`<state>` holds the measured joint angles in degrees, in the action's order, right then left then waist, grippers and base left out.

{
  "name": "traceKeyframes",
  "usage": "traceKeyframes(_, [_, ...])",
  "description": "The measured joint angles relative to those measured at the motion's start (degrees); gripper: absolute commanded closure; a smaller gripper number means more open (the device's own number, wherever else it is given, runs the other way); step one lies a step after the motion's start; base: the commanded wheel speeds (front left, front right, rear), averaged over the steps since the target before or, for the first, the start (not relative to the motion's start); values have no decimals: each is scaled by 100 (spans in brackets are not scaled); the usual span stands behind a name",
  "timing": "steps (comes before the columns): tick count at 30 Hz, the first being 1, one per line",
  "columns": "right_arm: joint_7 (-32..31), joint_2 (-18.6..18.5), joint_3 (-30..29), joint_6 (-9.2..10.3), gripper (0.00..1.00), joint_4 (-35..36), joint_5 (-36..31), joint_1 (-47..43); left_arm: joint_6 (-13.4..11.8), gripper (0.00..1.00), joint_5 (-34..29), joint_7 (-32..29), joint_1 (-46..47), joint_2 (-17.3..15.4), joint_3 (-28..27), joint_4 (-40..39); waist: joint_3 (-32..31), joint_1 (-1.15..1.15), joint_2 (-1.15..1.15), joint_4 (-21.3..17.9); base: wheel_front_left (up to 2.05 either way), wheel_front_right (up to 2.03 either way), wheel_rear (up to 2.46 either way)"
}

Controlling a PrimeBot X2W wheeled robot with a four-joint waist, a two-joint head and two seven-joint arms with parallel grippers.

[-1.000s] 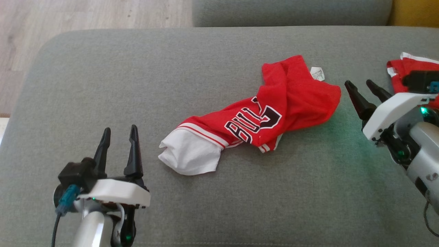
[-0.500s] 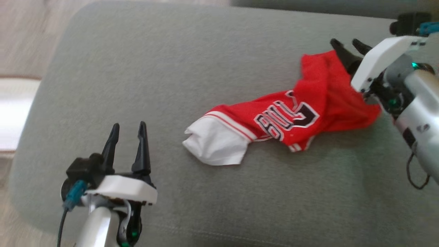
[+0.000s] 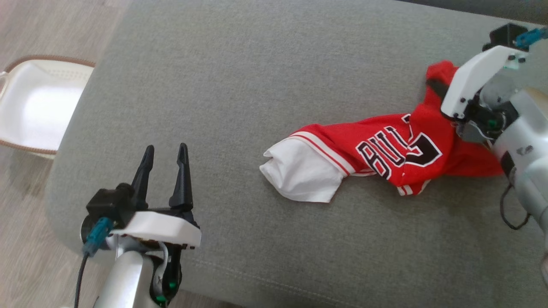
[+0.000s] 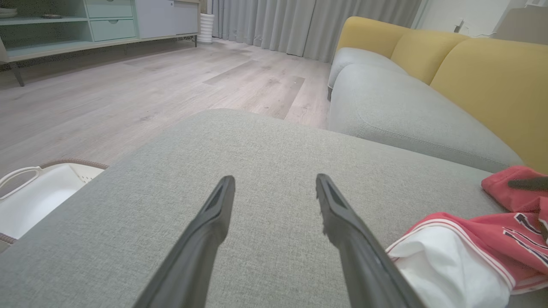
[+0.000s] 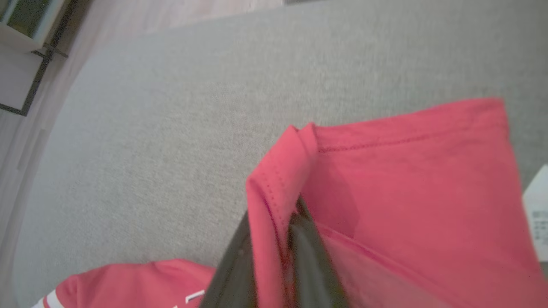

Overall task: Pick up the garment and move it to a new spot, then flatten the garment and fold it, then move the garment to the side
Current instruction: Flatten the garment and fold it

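The garment (image 3: 385,145) is a crumpled red jersey with black-and-white lettering and a white sleeve end, lying on the grey cushion (image 3: 257,77) right of centre. My right gripper (image 3: 434,85) is at its far right end, shut on a raised fold of red hem. In the right wrist view the two fingers of the right gripper (image 5: 278,205) pinch that fold of the garment (image 5: 406,171). My left gripper (image 3: 165,149) stands open near the cushion's front left, apart from the cloth. The left gripper (image 4: 274,179) has the garment (image 4: 462,256) at its lower right.
A white basket (image 3: 38,102) sits on the wooden floor left of the cushion, also the basket (image 4: 38,196). A yellow sofa backrest (image 4: 483,72) and a second grey seat (image 4: 398,107) lie beyond. The cushion's front edge runs just below my left gripper.
The head camera has swung, shifting the whole picture. My right gripper moved from beside the garment onto its far right end and closed on a fold. The left gripper stayed open and shifted a little.
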<state>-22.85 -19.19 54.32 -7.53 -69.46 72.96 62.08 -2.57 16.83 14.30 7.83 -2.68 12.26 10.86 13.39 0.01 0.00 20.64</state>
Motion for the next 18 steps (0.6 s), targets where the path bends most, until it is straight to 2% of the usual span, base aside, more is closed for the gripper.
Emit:
traceKeyframes(4, [712,78,21,0,100,23,-122,33,-1,0,-1,0,-4,2,-16,4,-100,0,0,-127,0,0,0])
traceKeyframes(11, [1223,52,158,0,100,558,-254,-114,4,0,-13,0,-87,4,-170,37,-326,0,0,-538,0,0,0])
traceKeyframes(15, [1484,-211,290,0,100,1040,-332,-394,9,0,-30,0,-146,-22,-275,35,-503,-1,0,-893,0,0,0])
traceKeyframes(18, [1629,-544,325,0,100,1341,-371,-655,7,0,-69,0,-304,-52,-368,33,-627,-1,0,-1180,0,0,0])
